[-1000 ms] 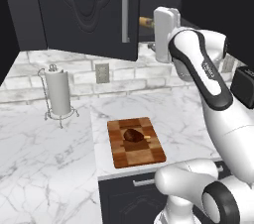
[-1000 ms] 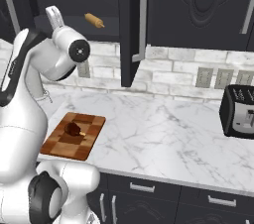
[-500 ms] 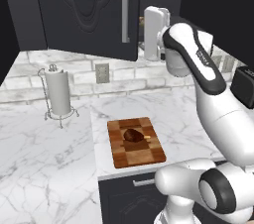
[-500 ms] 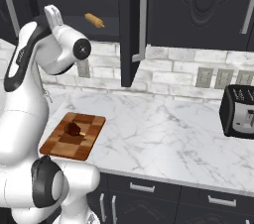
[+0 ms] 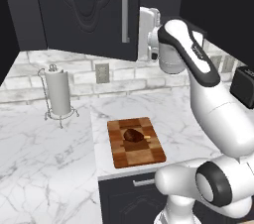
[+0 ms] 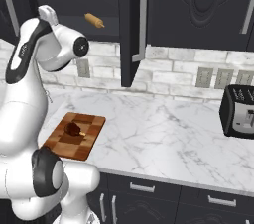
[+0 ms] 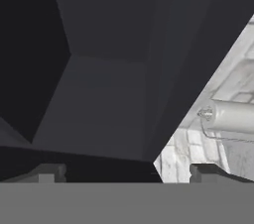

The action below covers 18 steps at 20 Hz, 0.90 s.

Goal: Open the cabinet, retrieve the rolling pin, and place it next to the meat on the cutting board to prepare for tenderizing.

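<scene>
The rolling pin (image 6: 94, 20), slim and tan, lies on the shelf inside the open black cabinet (image 6: 131, 25). One carved cabinet door (image 5: 84, 5) stands swung out with its silver handle (image 5: 125, 5). My gripper (image 7: 128, 173) is open, with the fingertips (image 7: 47, 173) wide apart and nothing between them, and it faces the dark cabinet interior. My white hand (image 5: 149, 34) is raised at shelf height beside the door's edge and covers the pin in the left base view. The checkered cutting board (image 5: 136, 141) lies at the counter's front edge with the meat (image 5: 133, 135) on it.
A paper towel holder (image 5: 58, 96) stands on the counter left of the board. A dark toaster (image 6: 240, 111) sits at the right by the wall outlets (image 6: 223, 77). The open door (image 6: 131, 25) juts out over the counter. Dark drawers (image 6: 144, 188) run below.
My hand has moved left toward the open cabinet at about the same height, and it now hides the rolling pin in the left base view. The pin, board and meat have not moved.
</scene>
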Available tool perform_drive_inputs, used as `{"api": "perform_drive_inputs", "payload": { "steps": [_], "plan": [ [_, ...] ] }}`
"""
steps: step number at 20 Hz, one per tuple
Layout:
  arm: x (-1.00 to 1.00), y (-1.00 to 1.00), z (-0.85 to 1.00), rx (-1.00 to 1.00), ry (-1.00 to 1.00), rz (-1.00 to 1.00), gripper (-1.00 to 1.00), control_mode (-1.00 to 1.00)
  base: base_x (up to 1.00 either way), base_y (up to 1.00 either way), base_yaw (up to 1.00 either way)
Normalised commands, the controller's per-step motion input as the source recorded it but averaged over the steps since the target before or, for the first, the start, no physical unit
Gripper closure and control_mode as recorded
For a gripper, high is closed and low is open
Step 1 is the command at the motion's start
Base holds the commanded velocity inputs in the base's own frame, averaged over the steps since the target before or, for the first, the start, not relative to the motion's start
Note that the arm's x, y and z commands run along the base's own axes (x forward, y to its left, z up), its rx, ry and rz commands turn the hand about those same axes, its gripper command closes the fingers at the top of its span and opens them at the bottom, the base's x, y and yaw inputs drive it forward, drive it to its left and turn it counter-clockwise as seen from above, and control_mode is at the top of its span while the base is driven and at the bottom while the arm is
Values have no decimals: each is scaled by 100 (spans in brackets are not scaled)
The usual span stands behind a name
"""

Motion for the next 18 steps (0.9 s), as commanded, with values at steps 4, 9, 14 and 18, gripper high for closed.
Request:
{"api": "perform_drive_inputs", "payload": {
  "steps": [4, 9, 14, 18],
  "plan": [
    [-20, 30, 0, 0, 1, 8, -100, -100, 0, 0, 0],
    [-52, 29, 0, 0, 0, 8, -100, -100, 0, 0, 0],
    [-77, 25, 4, 0, -2, 8, -100, -100, 0, 0, 0],
    [-89, 29, 7, 0, -4, 9, -100, -100, 0, 0, 0]
  ]
}}
